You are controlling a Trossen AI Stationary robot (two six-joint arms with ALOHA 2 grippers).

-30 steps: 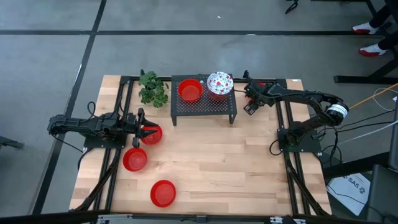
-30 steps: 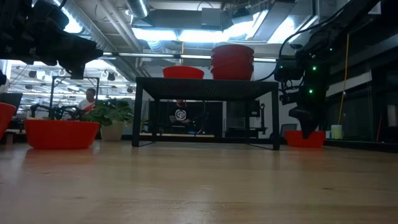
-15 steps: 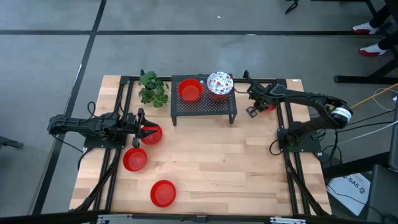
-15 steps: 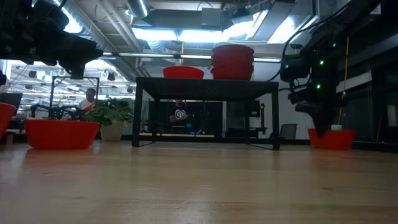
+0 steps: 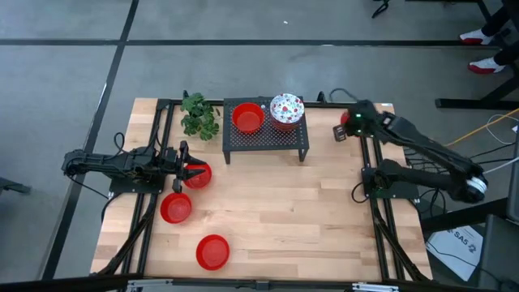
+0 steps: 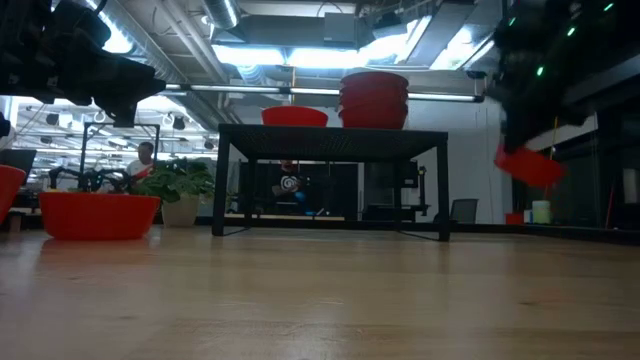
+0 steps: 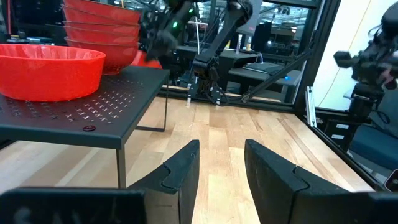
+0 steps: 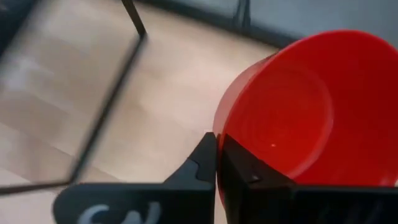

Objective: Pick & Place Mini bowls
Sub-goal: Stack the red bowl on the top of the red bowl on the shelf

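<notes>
The right gripper [image 8: 216, 163] has its jaws clenched on the rim of a red bowl [image 8: 292, 112], and the low view shows that bowl [image 6: 528, 166] hanging tilted in the air, clear of the table [image 6: 320, 300]. From above, the gripper [image 5: 345, 128] sits just off the right end of the rack [image 5: 266, 139], so the relation that counts is sideways: the rack top lies to the left of the held bowl, across a short gap. On the rack stand a single red bowl [image 5: 248, 118] and, nearer the right arm, a stack [image 5: 286, 109] topped by a speckled bowl; in the low view the stack [image 6: 374, 99] stands taller than its neighbour. I judge the next move to be a carry rightward and up, away from the rack, and the tilt would need levelling before any set-down. The left gripper [image 7: 221, 163] waits raised over the left side of the table, jaws released and empty, beside three red bowls [image 5: 198, 175] [image 5: 176, 208] [image 5: 212, 251]; it is well apart from the rack's right end, so the right arm is the nearer one.
</notes>
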